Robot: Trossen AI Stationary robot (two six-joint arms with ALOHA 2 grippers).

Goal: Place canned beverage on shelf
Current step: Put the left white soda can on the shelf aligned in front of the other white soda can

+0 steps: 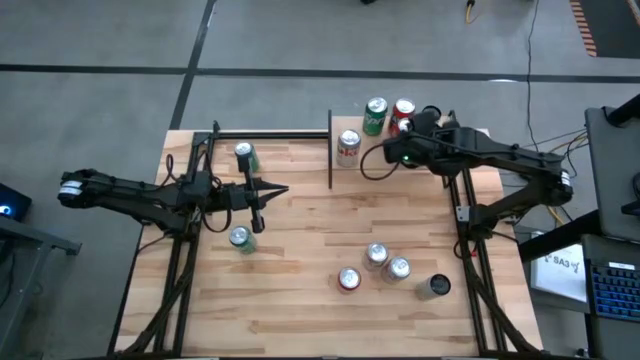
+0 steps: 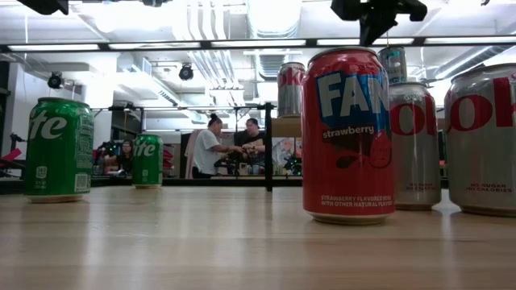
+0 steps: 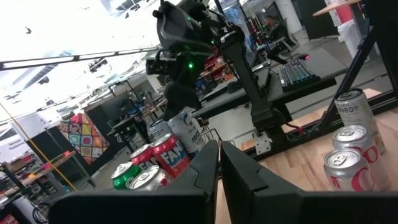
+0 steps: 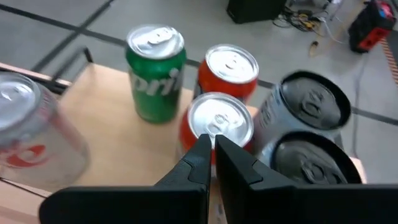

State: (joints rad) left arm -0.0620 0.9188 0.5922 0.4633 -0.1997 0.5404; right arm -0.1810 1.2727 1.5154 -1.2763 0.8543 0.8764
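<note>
Right end effector point(image 1: 408, 128) hovered above the cans on the shelf point(image 1: 350, 128) at the table's far edge, fingers pinched together, nothing held. Left end effector point(image 1: 283, 190) sat over the table point(image 1: 310, 240) left of centre, fingers likewise together and empty. Shelf already carried a green can point(image 4: 155, 71), two red cans point(image 4: 227, 67), a white can point(image 4: 28, 127) and two dark grey cans point(image 4: 306, 106), the white one apart from the rest. Loose cans were still on the table: a strawberry can point(image 2: 347, 133) near the front, silver ones point(image 1: 387, 262) just beside it, two green ones point(image 1: 241, 240) by the left arm.

Risk: the right end effector was just over a red can's top; a low move could topple neighbours, and the cans close by left little room.

Readable: "FAN… strawberry", "STRAWBERRY FLAVORED SODA WITH OTHER NATURAL FLAVORS"; "…te" and "pri…" on green; partial red letters on silver.
</note>
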